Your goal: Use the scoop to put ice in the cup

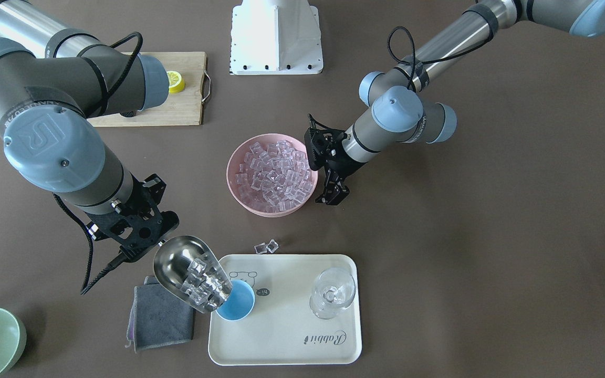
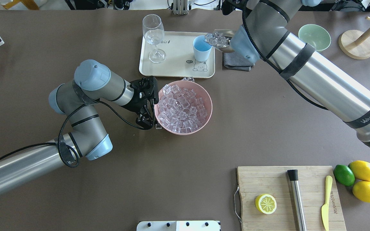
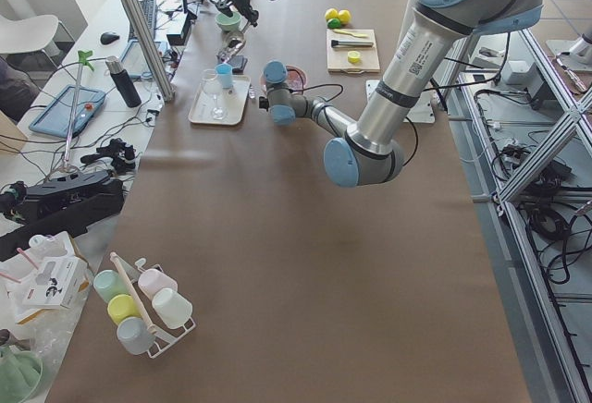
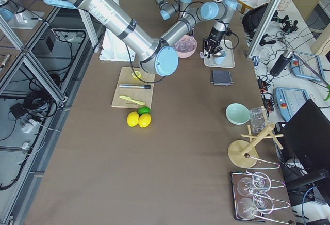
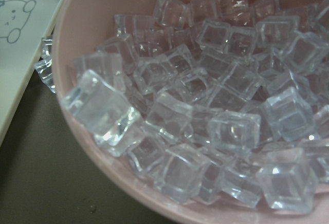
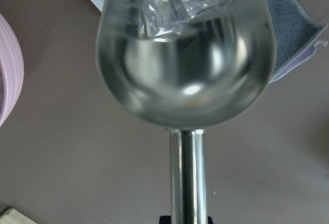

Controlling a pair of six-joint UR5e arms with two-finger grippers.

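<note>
Right pincer (image 1: 156,242) clutched the scoop (image 1: 176,265) of ice (image 1: 204,283) tilted over the cup (image 1: 240,305); left pincer (image 1: 332,198) beside the pink bowl (image 1: 239,195) was open and empty.

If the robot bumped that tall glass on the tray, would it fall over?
Probably. The glass stands on a thin stem with its wide part up top, so a bump up high could tip it. It looks empty, so it is likely light. It looks thin, so it might break.
</note>
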